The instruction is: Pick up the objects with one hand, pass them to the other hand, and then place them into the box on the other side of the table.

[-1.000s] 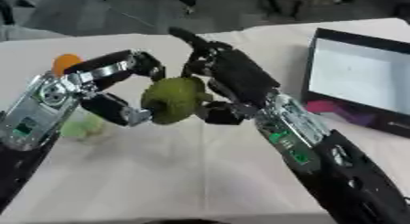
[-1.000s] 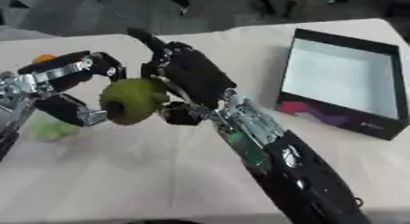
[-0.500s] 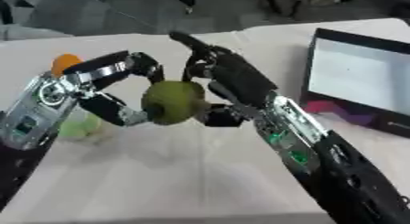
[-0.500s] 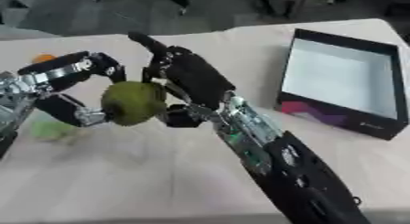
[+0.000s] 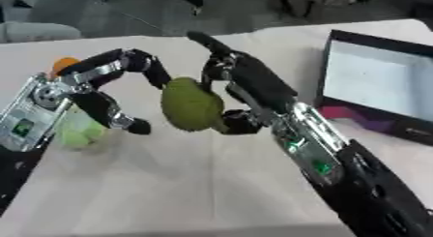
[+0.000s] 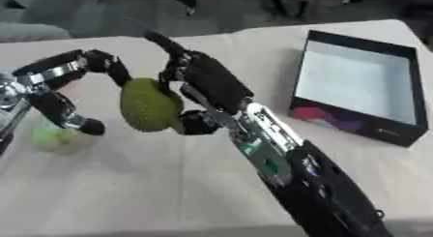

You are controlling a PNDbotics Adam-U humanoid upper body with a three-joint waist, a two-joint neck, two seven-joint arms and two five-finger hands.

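Stage: the hand-over is judged to be under way; a bumpy, olive-green oval fruit [image 5: 192,104] is held in the air at the centre left of the frame, between the two hands.

Right hand [image 5: 245,86]: its fingertips are pressed to the right side of the fruit, with the thumb curled under it and one finger pointed up and away; the fruit is gripped by it.

Left hand [image 5: 101,88]: it is shown at the left of the frame, fingers curved in a wide arch; an upper fingertip [image 5: 159,79] is seen touching or just beside the top of the fruit, while the lower fingertip [image 5: 138,127] hangs apart from it. Which hand carries the weight cannot be told for certain.

Box: a shallow black box with a pale inside [image 6: 356,79] lies at the upper right of the frame, well apart from the fruit; nothing is seen inside it.

Other things: a pale green lumpy thing [image 5: 80,129] rests on the cream table top [image 5: 186,183] at the left, partly hidden behind the left hand; a small orange thing [image 5: 64,64] is glimpsed at the upper left.

Done: the fruit is lifted and brought to the meeting point.

Left: the release by one hand, the carry to the box, the placing; the two other things appear untouched.
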